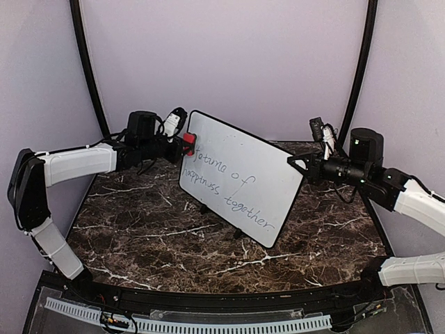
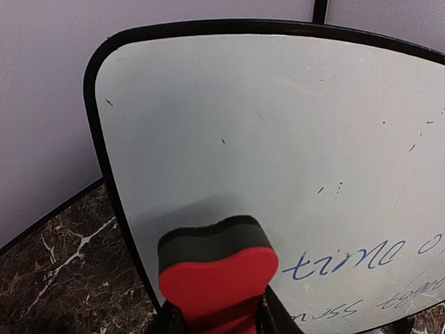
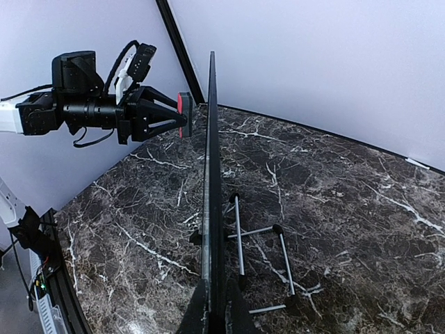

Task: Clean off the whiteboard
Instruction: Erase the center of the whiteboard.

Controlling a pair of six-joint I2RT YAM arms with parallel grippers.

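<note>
Red foam backed with dark felt fills my left gripper [image 2: 219, 321]: its fingers are closed narrowly on the eraser [image 2: 217, 278], whose felt side faces the whiteboard [image 1: 240, 177] near its left edge, just left of the handwritten word "time", though I cannot tell whether it touches. My right gripper [image 1: 299, 165] is pinched fully closed on the whiteboard's right edge. That board stands on edge against a thin wire stand [image 3: 238, 229] in the middle of the dark marble table [image 1: 132, 223], turned slantwise between my two arms, with handwriting across its lower half.
</note>
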